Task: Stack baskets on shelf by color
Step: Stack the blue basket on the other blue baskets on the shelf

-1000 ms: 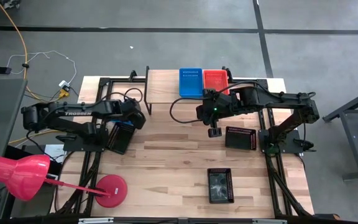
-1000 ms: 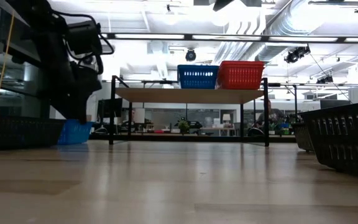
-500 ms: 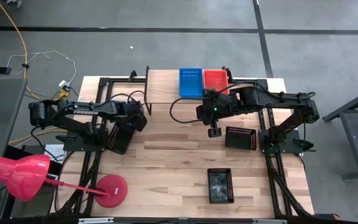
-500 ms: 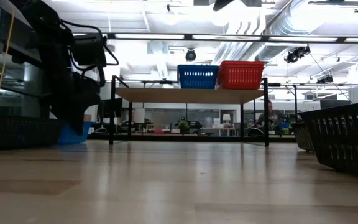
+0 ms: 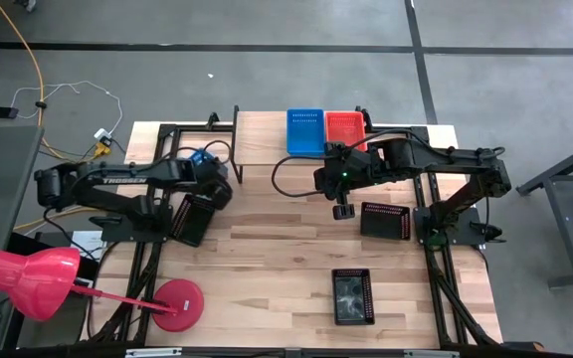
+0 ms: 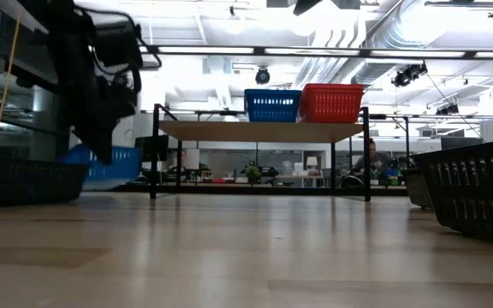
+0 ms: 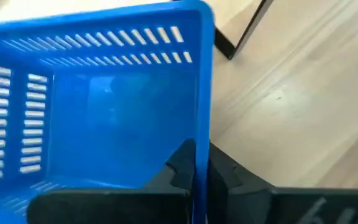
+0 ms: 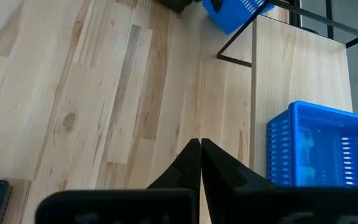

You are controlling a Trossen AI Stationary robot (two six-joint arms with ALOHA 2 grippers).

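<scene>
Blue basket (image 7: 104,112), slotted mesh walls; red basket (image 5: 344,126); light-wood shelf (image 5: 262,139).

Grey concrete floor (image 5: 267,25), bright ceiling lights (image 6: 229,50)

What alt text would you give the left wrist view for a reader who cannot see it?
The left pincer is shut on the side wall of a blue basket, whose slotted mesh fills most of the picture. Beside the basket lies the light wooden tabletop, crossed near one corner by a thin black metal leg of the shelf.
</scene>
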